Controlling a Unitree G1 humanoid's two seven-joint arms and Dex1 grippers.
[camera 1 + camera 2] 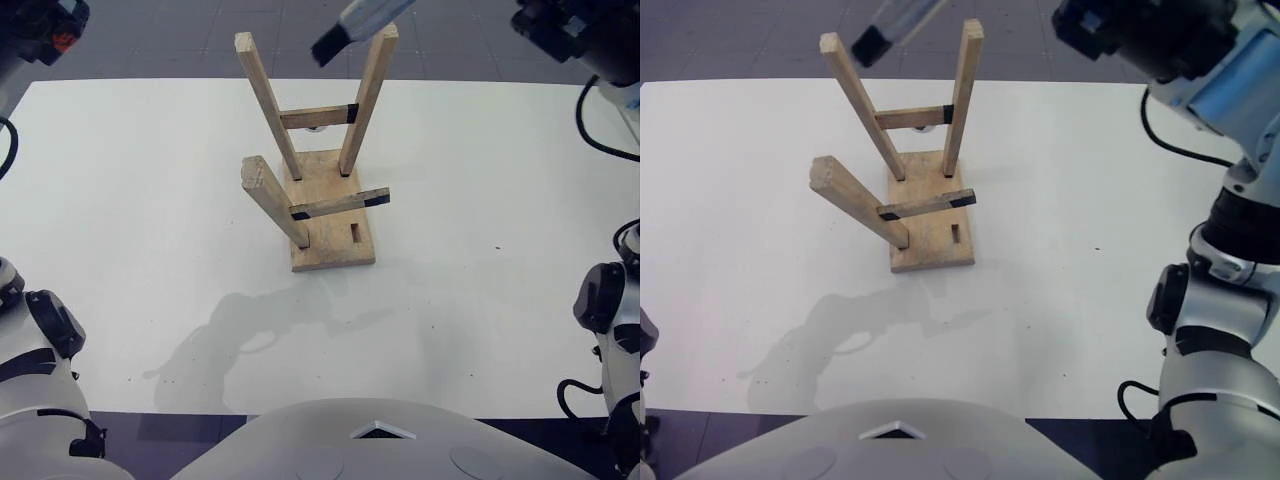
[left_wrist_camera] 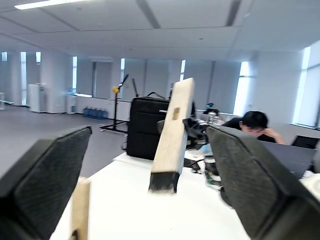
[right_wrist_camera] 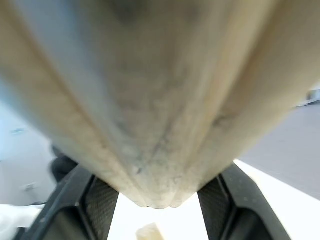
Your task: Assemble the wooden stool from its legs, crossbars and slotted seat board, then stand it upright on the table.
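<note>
The slotted seat board (image 1: 335, 240) lies flat on the white table (image 1: 130, 230). Three legs stand in it. The two far legs (image 1: 268, 100) (image 1: 368, 95) are joined by a crossbar (image 1: 315, 117). From the near left leg (image 1: 272, 198) a second crossbar (image 1: 340, 205) sticks out to the right, and an empty slot (image 1: 355, 233) shows at the board's near right. Above the far legs hangs a fourth wooden leg (image 1: 358, 25) with a black end. My right gripper (image 3: 160, 197) is shut on it. My left gripper (image 2: 150, 131) is open, raised at the far left, facing that leg (image 2: 172, 135).
The table's far edge runs just behind the board, with grey floor (image 1: 180, 40) beyond. White tabletop stretches to both sides and in front of the board. My right arm (image 1: 1160, 40) hangs over the far right corner.
</note>
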